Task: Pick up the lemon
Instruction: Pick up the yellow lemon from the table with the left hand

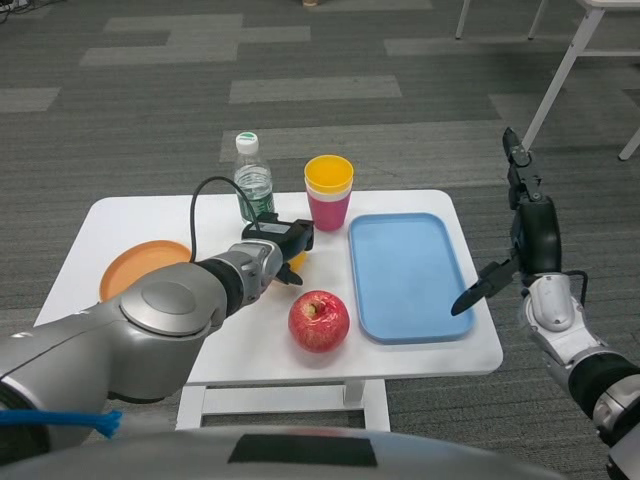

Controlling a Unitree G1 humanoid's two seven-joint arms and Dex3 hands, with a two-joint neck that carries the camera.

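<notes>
The white table point(420, 362) fills the middle of the frame, and the grey carpet floor point(300, 90) lies behind it in the upper part. The left arm point(120, 335) comes from the lower left corner and reaches toward the centre of the table. At the right part of the table lies a blue tray point(408, 275). An orange plate point(135, 265) sits at the left edge of the table, partly hidden by the left arm. In front of the centre stands a red apple point(319, 320), just left of the tray.

At the right edge of the frame the right hand point(525, 225) is raised beside the table; its fingers are spread apart and it holds nothing. Behind the centre is a stack of cups point(329, 192), yellow on top and pink below, and just left of it a clear water bottle point(253, 180) with a white cap.

The left hand point(282, 245) is at the centre of the table, with its fingers closed around the lemon point(296, 261). Only a small yellow part of the lemon shows under the fingers, just behind the apple. I cannot tell if the lemon touches the table or not.
</notes>
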